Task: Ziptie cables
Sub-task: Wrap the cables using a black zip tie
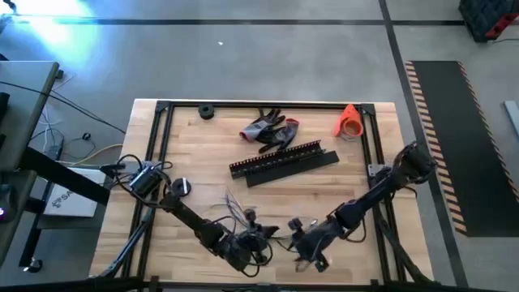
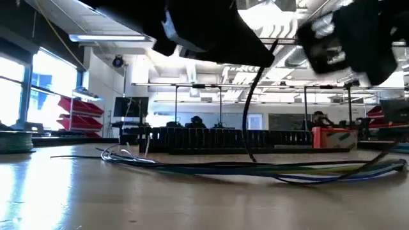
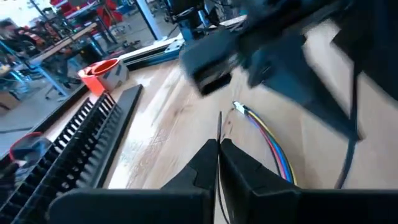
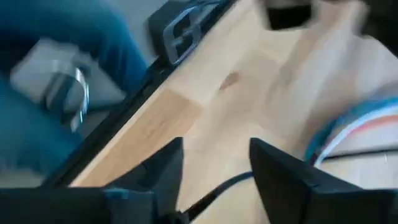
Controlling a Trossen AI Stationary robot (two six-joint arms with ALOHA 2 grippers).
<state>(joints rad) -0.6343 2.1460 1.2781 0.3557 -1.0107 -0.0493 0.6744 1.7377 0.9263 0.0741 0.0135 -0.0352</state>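
Both arms are stretched inward and meet low at the near middle of the table.

The left gripper (image 3: 218, 163) is held with its fingers (image 3: 200, 167) pressed together, no gap seen between them. The right gripper (image 4: 214, 165) is held just beside it, its fingers (image 4: 163, 168) spread well apart.

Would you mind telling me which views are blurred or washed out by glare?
Right wrist view: heavy motion blur, the cables smeared. Left wrist view: the right arm beyond is blurred, the slotted strips sharper. Low view: ceiling lights glare; both arms are dark blurs overhead. High view: glare at the upper left.
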